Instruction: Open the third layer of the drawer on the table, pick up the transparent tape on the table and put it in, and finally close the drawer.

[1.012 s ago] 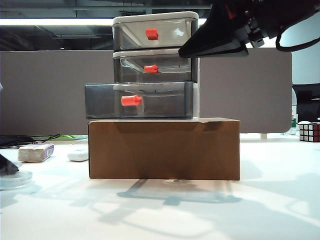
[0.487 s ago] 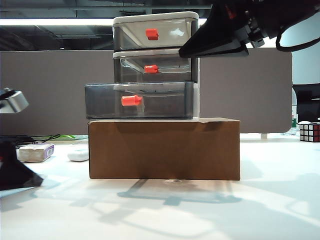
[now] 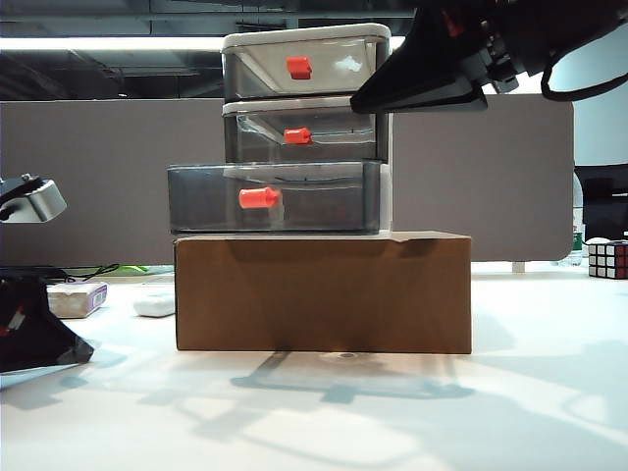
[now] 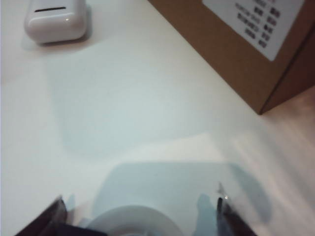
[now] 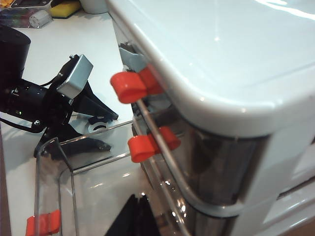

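Left end effector (image 4: 140,216) lower now, open-jawed astride transparent tape (image 4: 133,222); right end effector (image 3: 417,86) beside the drawer (image 3: 306,128).

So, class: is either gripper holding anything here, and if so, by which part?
Nothing is held. The left gripper is open, its fingers either side of the tape on the table. The right gripper grips nothing visible.

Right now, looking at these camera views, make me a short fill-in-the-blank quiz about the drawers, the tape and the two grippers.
1. The cabinet stands on a brown ____ box.
2. The drawer pulled out is the ____ one of three.
3. The left gripper, jaws ____, hangs over the transparent tape on the table.
4. The right gripper is up beside the cabinet's ____ drawer.

Missing words: cardboard; lowest; open; top
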`<move>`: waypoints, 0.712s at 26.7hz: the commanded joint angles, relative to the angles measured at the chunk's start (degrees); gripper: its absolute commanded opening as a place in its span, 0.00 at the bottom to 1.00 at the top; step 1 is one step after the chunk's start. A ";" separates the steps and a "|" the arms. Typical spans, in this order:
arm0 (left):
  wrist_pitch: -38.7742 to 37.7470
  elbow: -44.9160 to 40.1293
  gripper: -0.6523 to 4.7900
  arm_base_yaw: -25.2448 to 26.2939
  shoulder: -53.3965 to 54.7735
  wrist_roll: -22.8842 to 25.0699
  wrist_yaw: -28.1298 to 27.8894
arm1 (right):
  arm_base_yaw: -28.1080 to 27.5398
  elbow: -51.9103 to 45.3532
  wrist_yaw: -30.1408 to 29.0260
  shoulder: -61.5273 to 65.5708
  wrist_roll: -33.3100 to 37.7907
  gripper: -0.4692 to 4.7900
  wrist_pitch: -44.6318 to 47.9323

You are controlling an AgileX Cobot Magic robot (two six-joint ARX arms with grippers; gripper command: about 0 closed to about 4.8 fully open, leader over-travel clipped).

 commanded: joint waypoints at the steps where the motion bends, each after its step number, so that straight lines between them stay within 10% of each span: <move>1: -4.46 -0.33 0.83 0.09 0.26 -0.94 -2.05 | 0.02 0.37 -0.24 -0.26 0.22 0.08 0.55; 16: -10.19 -0.28 0.78 0.07 -0.66 -1.14 -1.79 | 0.02 0.37 -0.24 -0.26 0.22 0.08 0.59; 19: -10.16 -0.28 0.44 0.07 -0.66 -1.05 0.37 | 0.02 0.37 -0.22 -0.26 0.22 0.08 0.61</move>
